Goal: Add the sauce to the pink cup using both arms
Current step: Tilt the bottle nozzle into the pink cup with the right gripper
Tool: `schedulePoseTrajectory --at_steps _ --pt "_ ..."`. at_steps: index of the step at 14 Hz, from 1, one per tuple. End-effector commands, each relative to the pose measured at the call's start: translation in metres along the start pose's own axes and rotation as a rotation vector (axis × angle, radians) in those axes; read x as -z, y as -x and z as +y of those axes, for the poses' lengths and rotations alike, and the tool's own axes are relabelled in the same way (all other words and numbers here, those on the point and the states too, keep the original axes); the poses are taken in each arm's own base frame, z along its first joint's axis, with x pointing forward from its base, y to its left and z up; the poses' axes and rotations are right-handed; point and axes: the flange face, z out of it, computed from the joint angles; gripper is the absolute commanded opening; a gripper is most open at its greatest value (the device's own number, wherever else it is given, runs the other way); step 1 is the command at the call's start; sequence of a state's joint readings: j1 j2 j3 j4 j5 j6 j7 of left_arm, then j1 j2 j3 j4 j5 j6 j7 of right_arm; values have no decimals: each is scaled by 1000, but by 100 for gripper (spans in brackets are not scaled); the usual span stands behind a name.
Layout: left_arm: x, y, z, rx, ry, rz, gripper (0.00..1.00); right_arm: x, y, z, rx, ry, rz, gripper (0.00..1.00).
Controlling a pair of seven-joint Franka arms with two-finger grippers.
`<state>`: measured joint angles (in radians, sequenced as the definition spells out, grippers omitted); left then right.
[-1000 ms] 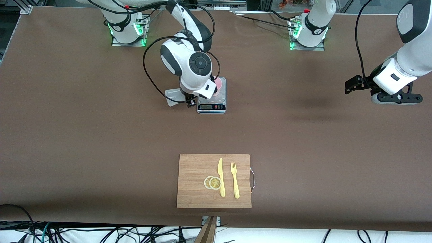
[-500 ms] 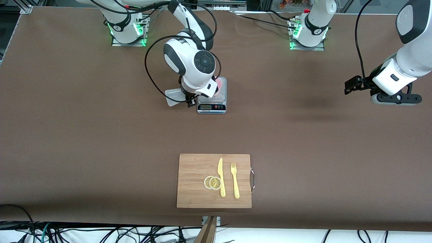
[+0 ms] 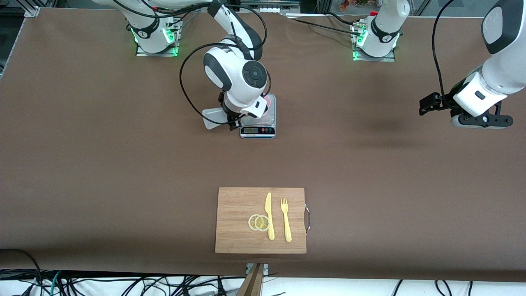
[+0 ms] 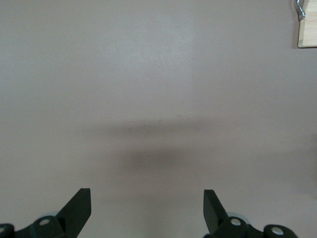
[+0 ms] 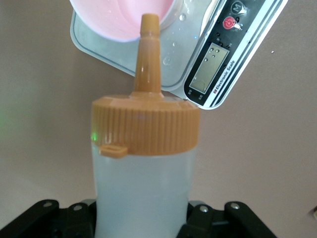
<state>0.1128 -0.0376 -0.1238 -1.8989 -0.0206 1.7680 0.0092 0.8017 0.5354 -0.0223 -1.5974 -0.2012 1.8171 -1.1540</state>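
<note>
I see the sauce (image 5: pixel 143 183), a translucent whitish squeeze bottle with a ribbed orange cap and tapered nozzle, clamped in my right tool (image 5: pixel 143 218), its tip over the round rim of the smooth pink cup (image 5: pixel 124 20). The cup stands on the glossy platform of a flat digital scale (image 3: pixel 258 123), midway along the matte brown tabletop (image 3: pixel 123 164) near the arm bases. My left tool (image 4: pixel 147 210) waits over bare tabletop at the left arm's end, fingers apart.
</note>
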Motion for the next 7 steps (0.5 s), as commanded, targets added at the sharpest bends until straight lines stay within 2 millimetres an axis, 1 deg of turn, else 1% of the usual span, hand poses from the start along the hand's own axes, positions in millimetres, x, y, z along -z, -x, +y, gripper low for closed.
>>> schedulePoseTrajectory --at_steps 1,4,7 --pt "4 -3 -3 -18 -13 -4 100 4 -4 -3 1 9 -31 0" --pt "4 -3 -3 -18 -13 -4 100 5 -8 -5 9 8 -38 0" --pt "4 -3 -3 -18 -13 -4 100 6 -7 -4 11 13 -45 0"
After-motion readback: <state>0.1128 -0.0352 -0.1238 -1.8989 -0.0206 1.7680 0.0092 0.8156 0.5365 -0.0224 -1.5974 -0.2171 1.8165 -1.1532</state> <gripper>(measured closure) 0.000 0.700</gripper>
